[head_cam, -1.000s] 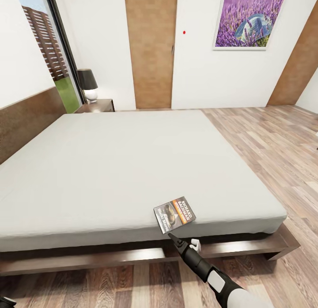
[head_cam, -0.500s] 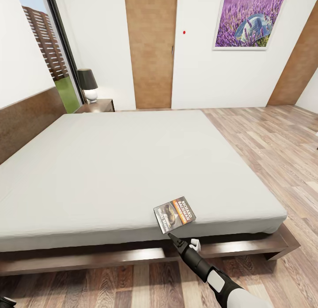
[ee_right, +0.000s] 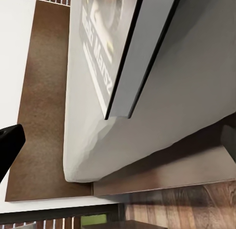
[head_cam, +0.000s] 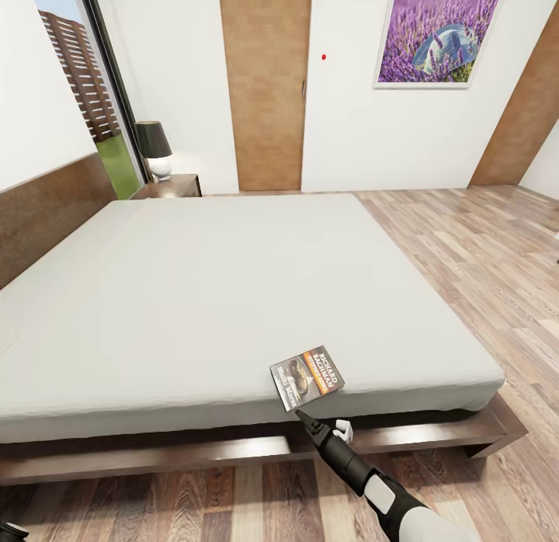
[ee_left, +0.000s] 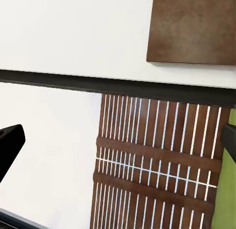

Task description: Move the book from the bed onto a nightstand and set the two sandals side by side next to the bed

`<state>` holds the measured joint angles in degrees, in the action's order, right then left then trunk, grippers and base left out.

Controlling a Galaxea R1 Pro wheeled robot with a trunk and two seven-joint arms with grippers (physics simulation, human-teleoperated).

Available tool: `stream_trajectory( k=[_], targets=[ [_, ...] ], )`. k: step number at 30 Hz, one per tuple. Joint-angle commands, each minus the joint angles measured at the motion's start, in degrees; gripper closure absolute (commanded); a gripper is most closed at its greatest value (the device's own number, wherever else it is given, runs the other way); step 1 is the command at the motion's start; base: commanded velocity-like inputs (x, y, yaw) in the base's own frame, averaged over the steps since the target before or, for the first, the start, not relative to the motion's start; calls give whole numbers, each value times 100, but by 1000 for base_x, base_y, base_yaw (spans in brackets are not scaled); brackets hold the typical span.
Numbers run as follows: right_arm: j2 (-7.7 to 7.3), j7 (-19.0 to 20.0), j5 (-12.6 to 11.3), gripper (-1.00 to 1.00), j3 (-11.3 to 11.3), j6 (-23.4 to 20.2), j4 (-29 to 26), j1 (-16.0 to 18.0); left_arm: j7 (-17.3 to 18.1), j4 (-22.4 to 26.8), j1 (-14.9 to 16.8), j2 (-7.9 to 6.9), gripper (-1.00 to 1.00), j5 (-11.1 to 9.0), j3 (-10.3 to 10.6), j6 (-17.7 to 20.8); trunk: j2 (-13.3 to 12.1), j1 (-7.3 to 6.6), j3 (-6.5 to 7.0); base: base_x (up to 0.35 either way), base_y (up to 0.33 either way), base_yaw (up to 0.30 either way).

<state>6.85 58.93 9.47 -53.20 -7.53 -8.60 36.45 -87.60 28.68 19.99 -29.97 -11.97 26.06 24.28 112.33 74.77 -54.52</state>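
White walls (head_cam: pixel 178 76), wood-plank floor (head_cam: pixel 481 255), lavender picture (head_cam: pixel 439 33), black-shaded lamp (head_cam: pixel 154 147)

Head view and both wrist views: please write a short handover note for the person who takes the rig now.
Right gripper: open, just short of the book, not gripping.
Left gripper: open, fingertips apart, pointing at the window.
Book lies flat at the near edge of the bed.
Nightstand stands at the far corner, with a lamp on it.
Done: nothing yet.
Left: carry the book to the nightstand; find and pair the sandals.
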Motion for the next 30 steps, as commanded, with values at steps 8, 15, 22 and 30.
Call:
stream_trajectory(
  k=[8, 15, 22, 30],
  targets=[
    [8, 22, 45, -100, -50, -56, -23, 11, -38, 7, 7, -9, -100, -60, 48, 64, 2, -1, -5, 0, 0, 0],
    [15, 22, 44, -100, -50, -53, -24, 18, -38, 7, 5, -9, -100, -60, 48, 65, 2, -1, -5, 0, 0, 0],
    [17, 9, 42, -100, -50, -48, -27, 21, -38, 7, 8, -9, -100, -58, 48, 66, 2, -1, -5, 0, 0, 0],
    [13, -113, -19, -100, -53, -47, -29, 27, -37, 7, 7, -9, -100, -59, 48, 68, 2, -1, -5, 0, 0, 0]
  ],
)
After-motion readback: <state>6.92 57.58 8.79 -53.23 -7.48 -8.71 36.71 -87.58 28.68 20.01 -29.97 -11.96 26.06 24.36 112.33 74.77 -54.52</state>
